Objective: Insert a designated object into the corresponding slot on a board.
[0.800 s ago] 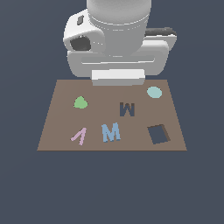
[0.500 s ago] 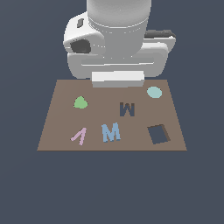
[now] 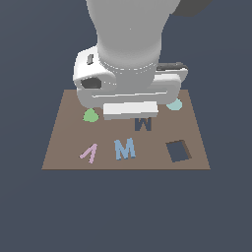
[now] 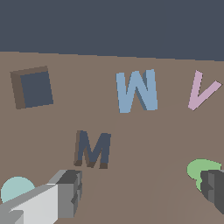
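Lying flat on the smooth brown board [image 3: 64, 142], the light-blue M block [image 3: 125, 148] sits lower centre, just below the dark M-shaped slot [image 3: 142, 124]; the hand [image 4: 142, 192] hovers with fingers [image 4: 70, 192] apart, holding nothing.

In the exterior view the arm's body hides the fingers and the board's [image 3: 64, 142] far edge. It also partly covers the M-shaped slot [image 3: 143, 125] and the pale teal piece [image 3: 174, 104].

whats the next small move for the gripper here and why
Probably shift the open gripper forward over the blue M block and lower to straddle it. The block lies loose on the board, untouched, and the M-shaped slot is empty; the fingers hang nearer the slot than the block.
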`<state>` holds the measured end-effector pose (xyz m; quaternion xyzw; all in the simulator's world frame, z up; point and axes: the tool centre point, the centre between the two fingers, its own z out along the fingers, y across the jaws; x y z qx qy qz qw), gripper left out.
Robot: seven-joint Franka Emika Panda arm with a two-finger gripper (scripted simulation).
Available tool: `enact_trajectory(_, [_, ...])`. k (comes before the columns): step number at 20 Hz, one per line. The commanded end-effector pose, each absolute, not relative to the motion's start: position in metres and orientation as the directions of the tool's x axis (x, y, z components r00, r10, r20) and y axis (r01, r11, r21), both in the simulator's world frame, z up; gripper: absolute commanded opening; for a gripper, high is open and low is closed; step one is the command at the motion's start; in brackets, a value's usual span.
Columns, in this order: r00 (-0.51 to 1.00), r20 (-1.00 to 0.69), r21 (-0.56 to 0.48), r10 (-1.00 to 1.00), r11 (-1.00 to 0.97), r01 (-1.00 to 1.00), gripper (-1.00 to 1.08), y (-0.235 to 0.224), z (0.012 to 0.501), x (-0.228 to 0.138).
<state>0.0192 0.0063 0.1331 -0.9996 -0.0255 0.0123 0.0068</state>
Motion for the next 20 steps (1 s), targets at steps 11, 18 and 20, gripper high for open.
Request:
enact_trajectory(11, [0.992,-0.006,-0.004,0.127,-0.992,0.127,1.00,-0.002,0.069,0.073])
enact_trajectory(18, [0.989,-0.001,-0.001,0.148,-0.989,0.148,1.00,-0.004,0.053,0.089])
enact_trajectory(20, [0.989,0.000,0.000,0.150,-0.989,0.150,1.00,-0.004,0.051,0.091])
